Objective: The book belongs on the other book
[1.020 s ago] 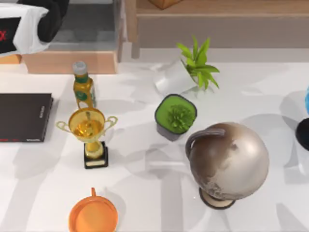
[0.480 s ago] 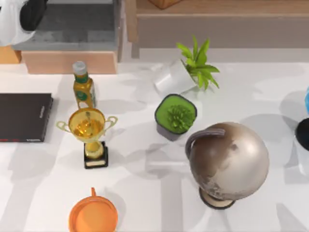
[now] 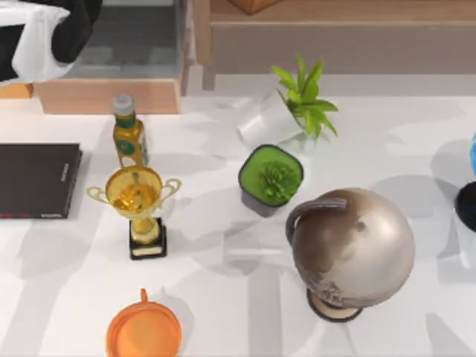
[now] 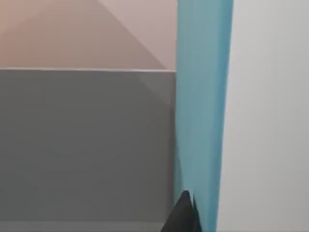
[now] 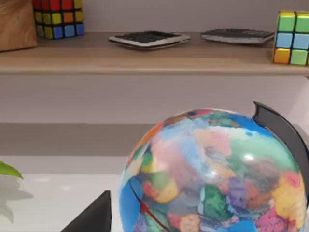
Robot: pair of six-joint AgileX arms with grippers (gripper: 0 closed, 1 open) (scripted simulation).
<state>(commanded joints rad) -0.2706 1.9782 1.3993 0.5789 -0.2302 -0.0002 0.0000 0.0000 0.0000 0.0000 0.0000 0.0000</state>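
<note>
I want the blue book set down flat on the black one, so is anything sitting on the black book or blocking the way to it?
Nothing visible lies on the black book, at the table's left edge. The oil bottle and gold trophy stand just right of it, apart from it. The left wrist view shows the blue book close against the left gripper's fingertip.

Setting read as a study or home office, rendered. White desk [image 3: 223, 297] carried display and desk pieces: a bronze globe [image 3: 351, 249] near the right edge, a gold trophy [image 3: 136, 201] toward the left, two potted plants [image 3: 271, 178] mid-desk, a black book [image 3: 37, 180] at the left edge. A wooden shelf [image 5: 145, 58] behind the desk held puzzle cubes [image 5: 57, 18], calculators [image 5: 147, 38] and, just before it, a coloured globe [image 5: 212, 174].
</note>
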